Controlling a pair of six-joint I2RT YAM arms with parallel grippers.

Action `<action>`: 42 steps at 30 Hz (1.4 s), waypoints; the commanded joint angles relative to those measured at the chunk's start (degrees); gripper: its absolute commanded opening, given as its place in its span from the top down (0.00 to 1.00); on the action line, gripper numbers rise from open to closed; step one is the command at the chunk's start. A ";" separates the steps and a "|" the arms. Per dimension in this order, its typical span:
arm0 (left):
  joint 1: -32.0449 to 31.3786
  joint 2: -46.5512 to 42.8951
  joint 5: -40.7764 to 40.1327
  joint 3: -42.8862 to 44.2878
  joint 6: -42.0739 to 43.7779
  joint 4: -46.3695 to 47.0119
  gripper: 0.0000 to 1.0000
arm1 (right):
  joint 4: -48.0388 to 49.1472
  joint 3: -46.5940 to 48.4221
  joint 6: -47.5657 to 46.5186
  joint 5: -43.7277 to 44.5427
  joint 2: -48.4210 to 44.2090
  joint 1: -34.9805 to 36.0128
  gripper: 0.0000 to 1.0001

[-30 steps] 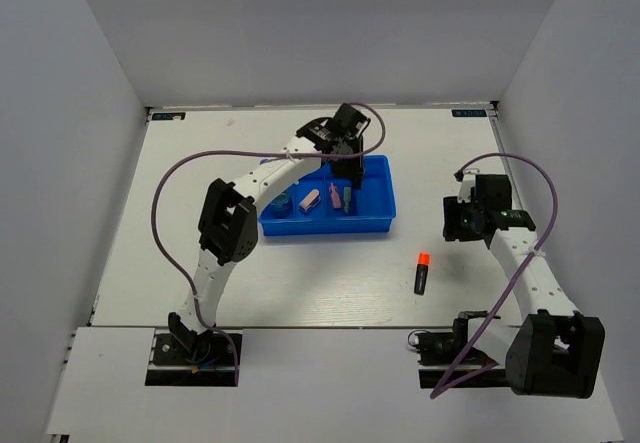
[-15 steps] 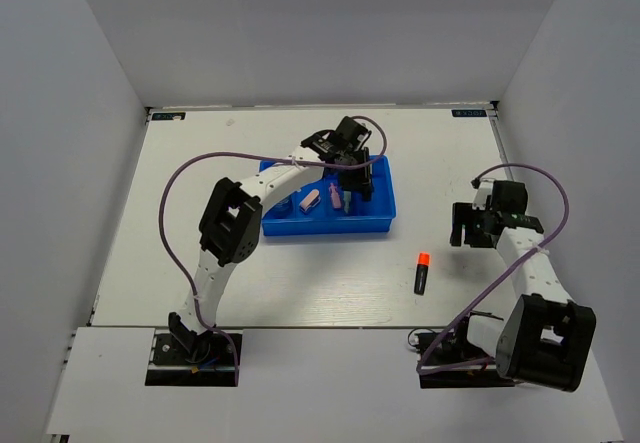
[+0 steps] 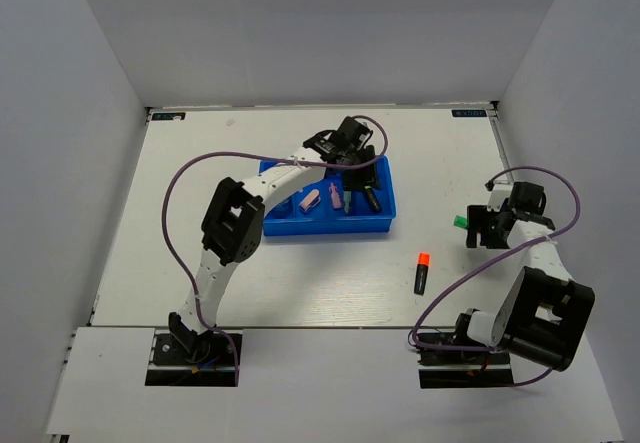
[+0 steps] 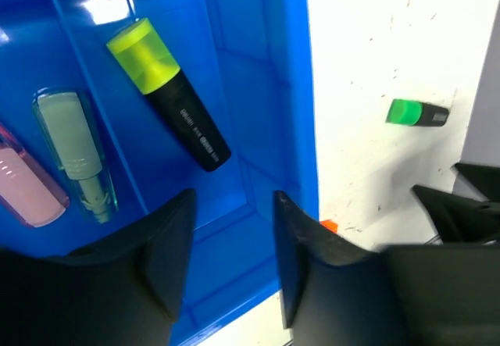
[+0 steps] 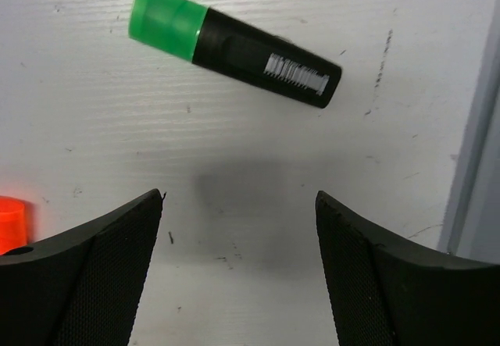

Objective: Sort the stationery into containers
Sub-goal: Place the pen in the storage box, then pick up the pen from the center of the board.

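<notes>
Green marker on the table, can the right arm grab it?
Probably yes. The right gripper hangs open with the green marker lying just ahead of its fingers, and only bare table between them.

White table (image 3: 300, 273), grey walls (image 3: 300, 33)

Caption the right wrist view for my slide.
Open right end effector poised near a green-capped marker lying on the white table.
</notes>
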 commanded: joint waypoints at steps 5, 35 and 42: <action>-1.14 -6.78 0.55 1.40 2.98 -1.16 0.82 | 7.58 5.18 -21.98 -11.31 2.76 -5.48 0.19; -11.25 -72.71 -18.88 -59.85 10.21 -10.05 0.23 | -20.45 23.38 -96.66 -27.18 33.69 -5.59 0.20; -11.33 -75.17 -18.88 -62.58 7.83 -10.23 0.22 | -23.70 27.25 -96.57 -23.49 38.53 -4.62 0.24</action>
